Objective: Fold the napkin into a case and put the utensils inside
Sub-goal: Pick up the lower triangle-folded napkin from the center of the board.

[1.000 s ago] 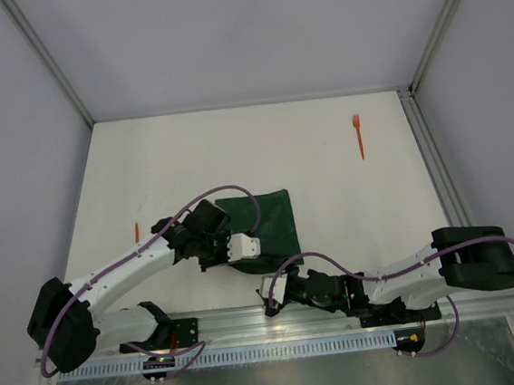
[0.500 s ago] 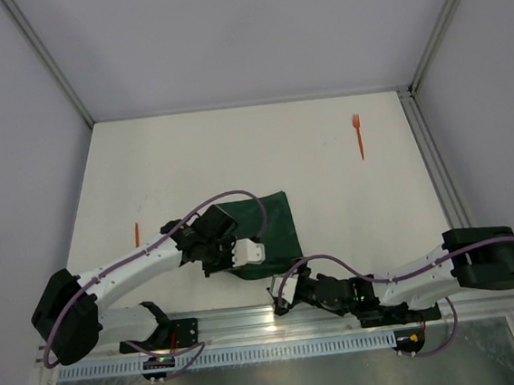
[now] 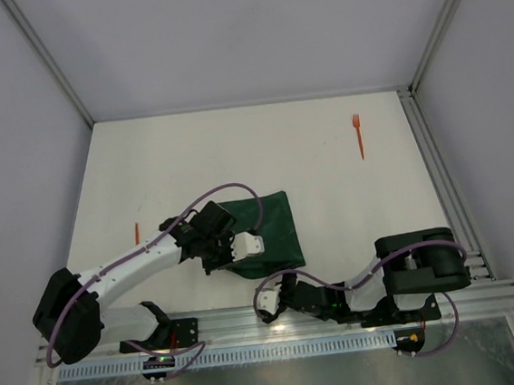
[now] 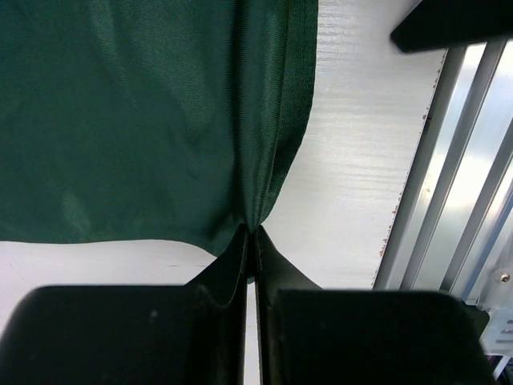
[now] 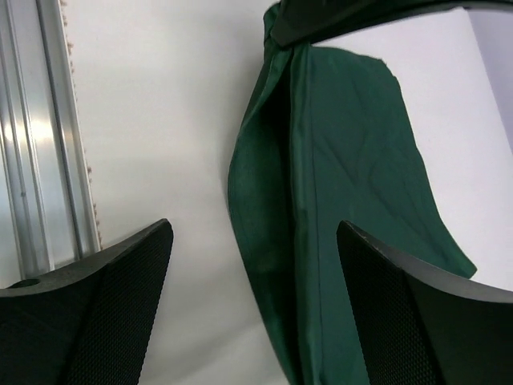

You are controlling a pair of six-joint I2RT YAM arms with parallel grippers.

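Left gripper clenched on the napkin at its near-left edge. Right gripper released, jaws wide. Napkin just ahead, fold running away from it.

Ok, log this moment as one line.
left tool: shut on napkin edge | right tool: open, empty, by napkin | fork: far right, untouched | other utensil: left of napkin

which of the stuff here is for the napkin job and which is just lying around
For the job: napkin, pinched by left gripper.
Not part of it: orange fork, second orange utensil, aluminium rail, purple cables, both rig fittings.
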